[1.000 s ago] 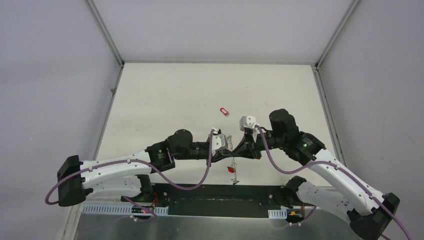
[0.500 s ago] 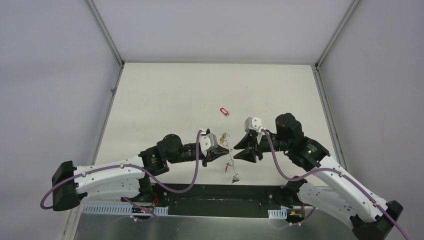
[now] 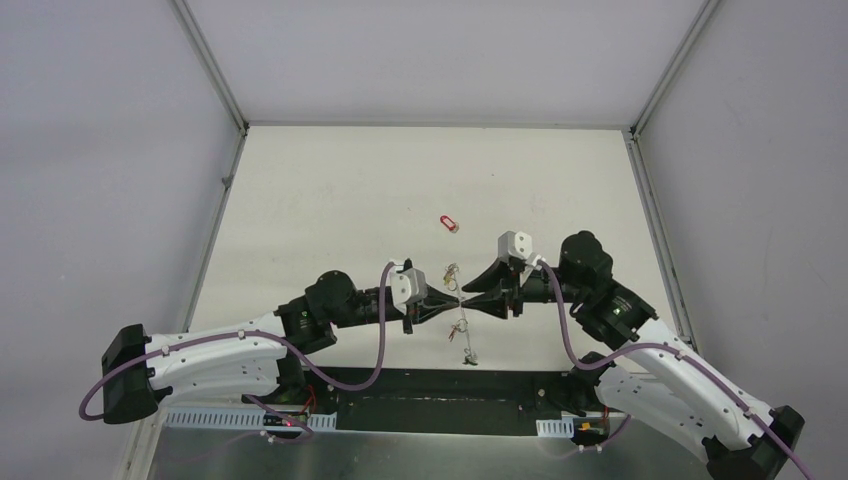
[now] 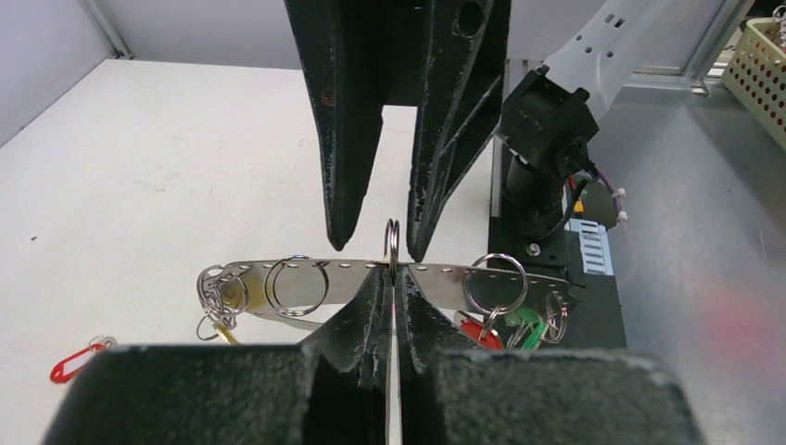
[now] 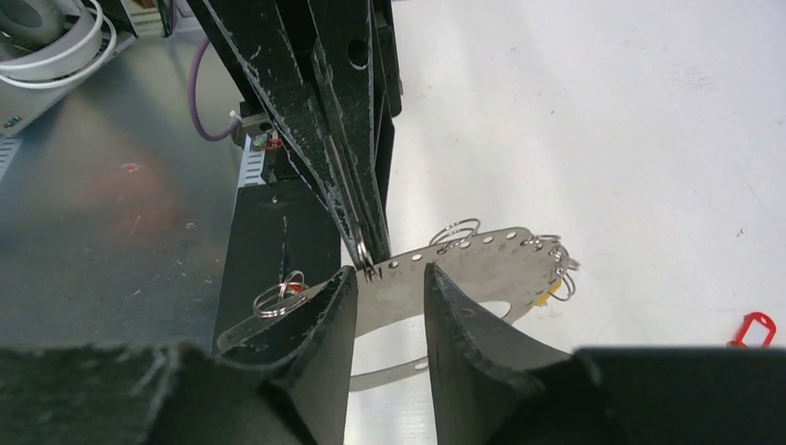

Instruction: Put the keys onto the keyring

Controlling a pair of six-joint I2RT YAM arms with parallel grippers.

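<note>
keyring [image 4: 437, 276] pinched in left tool [image 4: 393, 272], right tool [image 5: 389, 272] parted

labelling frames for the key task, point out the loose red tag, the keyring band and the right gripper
loose red tag [image 3: 450, 222]: top external view, middle of the red plastic.
keyring band [image 5: 491, 264]: right wrist view, flat face below the row of holes.
right gripper [image 5: 389, 272]: right wrist view, midway between its fingertips.

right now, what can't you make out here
- Top view: keys on the keyring too small to count.
- Left wrist view: red tag and green tag half hidden behind the left gripper.
- Right wrist view: keyring's near stretch covered by fingers of the right gripper.
</note>
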